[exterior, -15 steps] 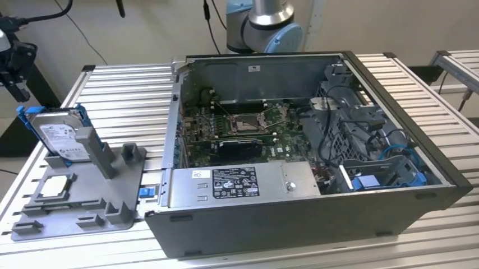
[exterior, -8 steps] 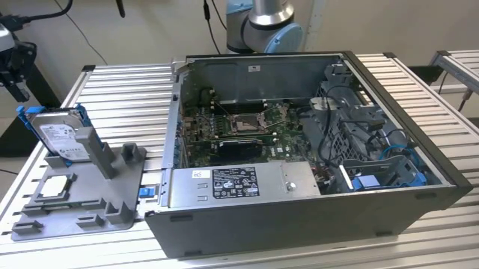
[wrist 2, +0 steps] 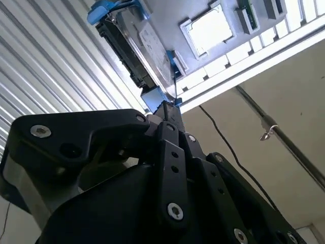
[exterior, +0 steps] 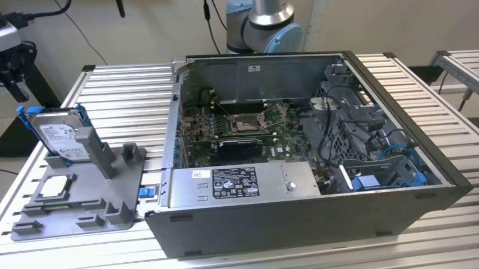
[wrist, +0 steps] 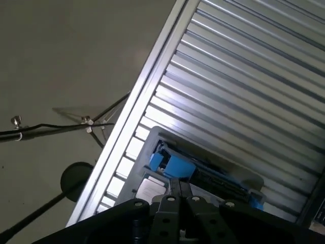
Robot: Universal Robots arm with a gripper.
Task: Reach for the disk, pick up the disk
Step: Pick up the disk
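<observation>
In the exterior view, you have the disk (exterior: 58, 134) standing on edge in a slot of the grey holder tray (exterior: 112, 190), its blue bracket (exterior: 27, 117) framing the top. The tray sits along the bench (exterior: 134, 78) edge on the exterior view's left. A processor chip (exterior: 54, 186) lies flat on the same tray, on the camera's side of the disk. The open computer case (exterior: 299, 224) fills the middle of the bench, just beside the tray. The arm's base (exterior: 270, 28) rises at the far edge, behind the case. Your jaws hang out past the bench edge on the exterior view's left, higher than the disk and apart from it.

In the second wrist view, the jaws are pressed together tip to tip with nothing between them. They point toward the near end of the blue bracket (wrist 2: 104, 11) on the disk (wrist 2: 144, 43). The processor chip (wrist 2: 208, 28) lies beyond it on the tray (wrist 2: 167, 12), and the bench slats (wrist 2: 51, 61) run alongside.

In the first wrist view, you see only a thin seam between the jaws, which hold nothing. Just past their tips is the bracket (wrist: 175, 166) on the disk's (wrist: 218, 175) narrow edge, close to the bench (wrist: 244, 76) edge, with the floor (wrist: 61, 61) beyond.
</observation>
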